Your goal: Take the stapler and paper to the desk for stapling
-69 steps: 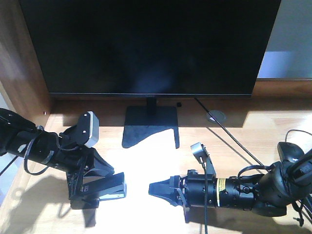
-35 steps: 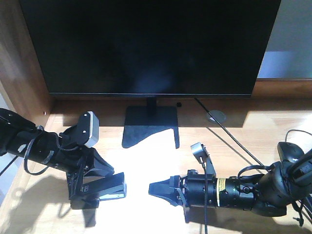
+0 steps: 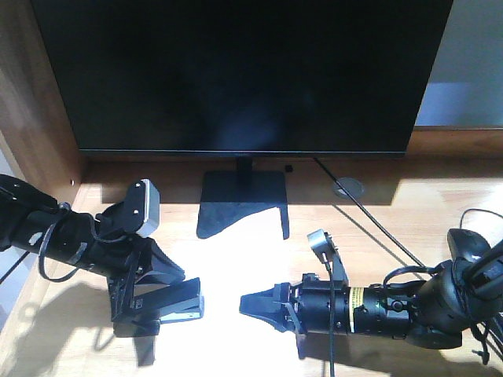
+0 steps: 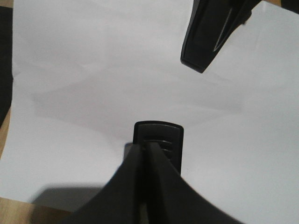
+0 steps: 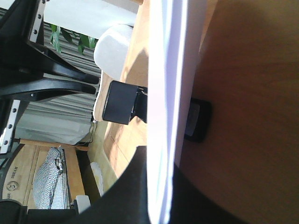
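The left gripper (image 3: 185, 302) is clamped tight on the small black stapler (image 4: 158, 142), low over the thin white paper sheet (image 4: 93, 84). Opposite it, the right gripper (image 3: 250, 305) pinches that sheet's far edge on the pale wood-grain desk (image 3: 393, 204).

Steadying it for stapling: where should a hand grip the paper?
Likely pinch the paper by the edge opposite the stapler, coming level from the right hand side: it is thin and flat, so only an edge offers purchase, and the stapler occupies the other edge.
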You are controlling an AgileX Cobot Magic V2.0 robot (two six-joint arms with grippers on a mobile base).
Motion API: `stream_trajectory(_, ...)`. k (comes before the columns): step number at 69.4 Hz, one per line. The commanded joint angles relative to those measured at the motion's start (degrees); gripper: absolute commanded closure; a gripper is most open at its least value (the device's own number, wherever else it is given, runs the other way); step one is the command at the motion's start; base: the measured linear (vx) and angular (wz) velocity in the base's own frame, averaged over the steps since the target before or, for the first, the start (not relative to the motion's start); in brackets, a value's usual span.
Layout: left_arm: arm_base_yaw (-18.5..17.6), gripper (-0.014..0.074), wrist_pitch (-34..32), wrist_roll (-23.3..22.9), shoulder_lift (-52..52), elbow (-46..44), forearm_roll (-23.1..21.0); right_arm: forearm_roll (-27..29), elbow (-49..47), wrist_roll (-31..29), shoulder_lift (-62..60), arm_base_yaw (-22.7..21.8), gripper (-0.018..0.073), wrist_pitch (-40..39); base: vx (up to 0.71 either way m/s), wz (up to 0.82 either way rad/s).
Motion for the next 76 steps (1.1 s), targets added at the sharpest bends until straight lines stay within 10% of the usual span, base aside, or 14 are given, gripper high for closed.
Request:
stream_trajectory(1,-0.24,0.0603,2.58,1.30,-2.07,-0.97,-4.75,0.89,-0.74,-0.63,-2.07,-0.08,0.0561,-5.70,0.00,0.00)
stream_trajectory(76,-3.10,0.0603,-1.87,1.47,6.42,-0.97,-1.00,1.35,-0.74,-0.68,-2.07,-0.08,0.0561,-5.82,0.00,0.00)
